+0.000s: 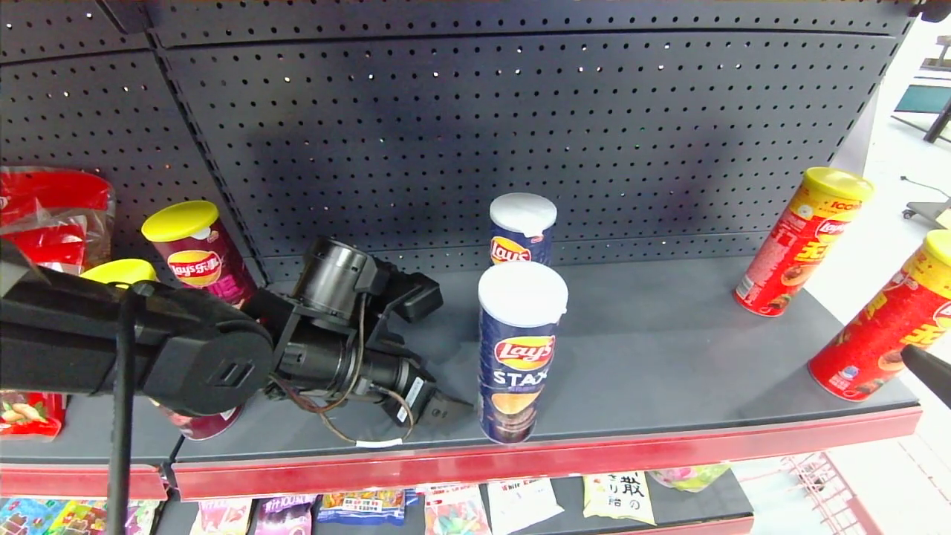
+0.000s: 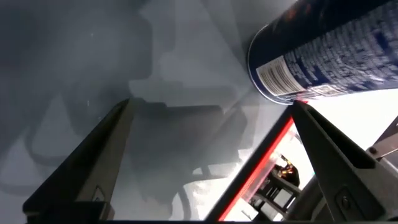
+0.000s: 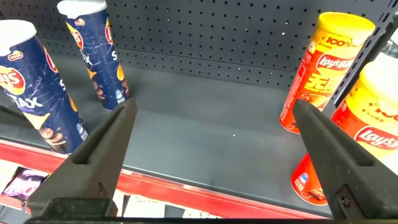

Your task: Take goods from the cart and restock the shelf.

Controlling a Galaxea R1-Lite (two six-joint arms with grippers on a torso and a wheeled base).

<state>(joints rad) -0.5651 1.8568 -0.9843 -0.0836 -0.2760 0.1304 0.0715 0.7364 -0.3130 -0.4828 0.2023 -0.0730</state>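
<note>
Two dark blue chip cans with white lids stand upright mid-shelf, the front can (image 1: 520, 349) near the red shelf edge (image 1: 520, 461) and the back can (image 1: 522, 227) by the pegboard. My left gripper (image 1: 446, 407) lies low on the shelf just left of the front can's base. It is open and empty (image 2: 212, 104), with the front can (image 2: 329, 50) just past one fingertip. My right gripper (image 3: 214, 106) is open and empty, facing the bare shelf between the blue cans (image 3: 37, 87) and two red cans (image 3: 317, 74). Its tip (image 1: 929, 371) pokes in beside the shelf's right end.
Two red cans with yellow lids (image 1: 806, 238) (image 1: 884, 319) stand at the shelf's right end. Purple cans (image 1: 197, 253) and a red bag (image 1: 52, 215) fill the left end behind my left arm. Snack bags (image 1: 446, 509) hang on the lower shelf. Bare shelf (image 1: 654, 357) lies between blue and red cans.
</note>
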